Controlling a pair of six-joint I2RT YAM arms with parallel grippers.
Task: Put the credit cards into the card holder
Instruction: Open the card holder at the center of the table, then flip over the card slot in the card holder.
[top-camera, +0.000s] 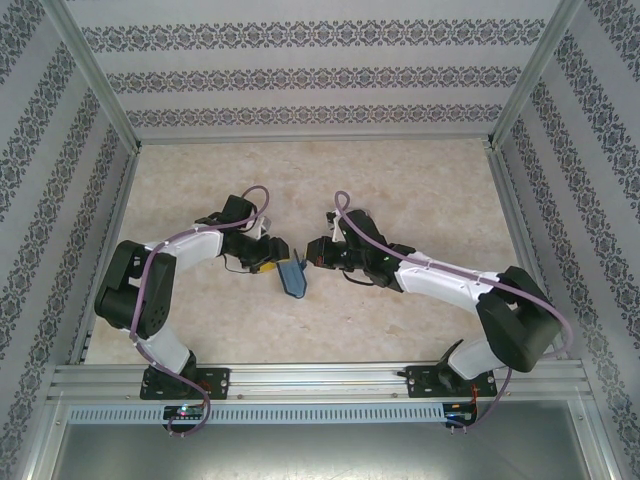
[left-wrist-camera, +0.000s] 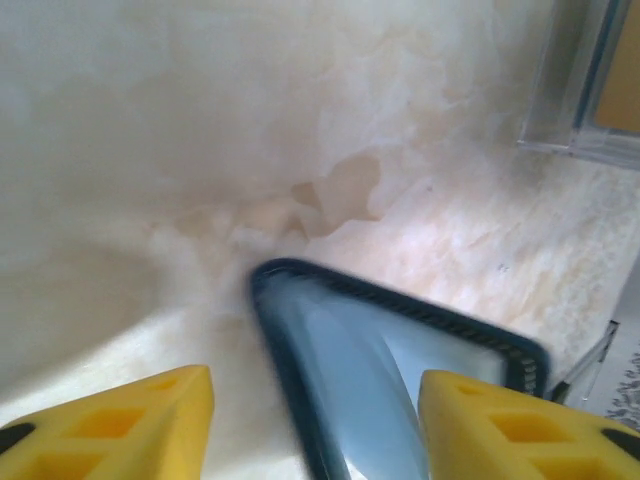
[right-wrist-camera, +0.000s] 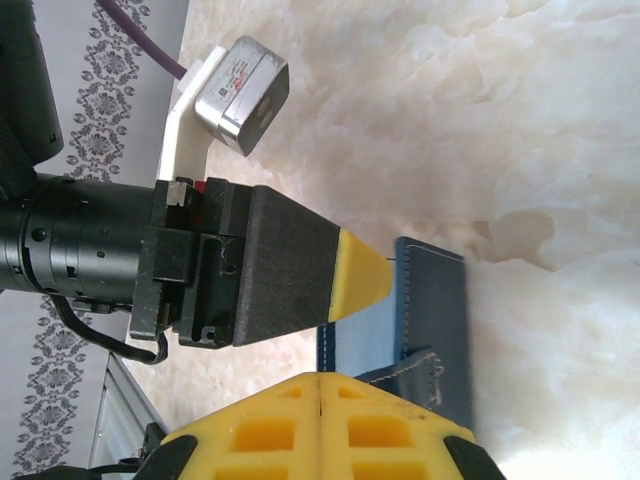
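Open card holder sits btwn wide-spread fingers of my L gripper; my R gripper, fingers pressed together, meets its edge, grip unclear.

Dark navy card holder, partly open, above the table

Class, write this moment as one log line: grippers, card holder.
left gripper: open, astride card holder | right gripper: shut, at card holder edge, grip unclear

Bright even light; left wrist view blurred, card holder soft; faint shadows
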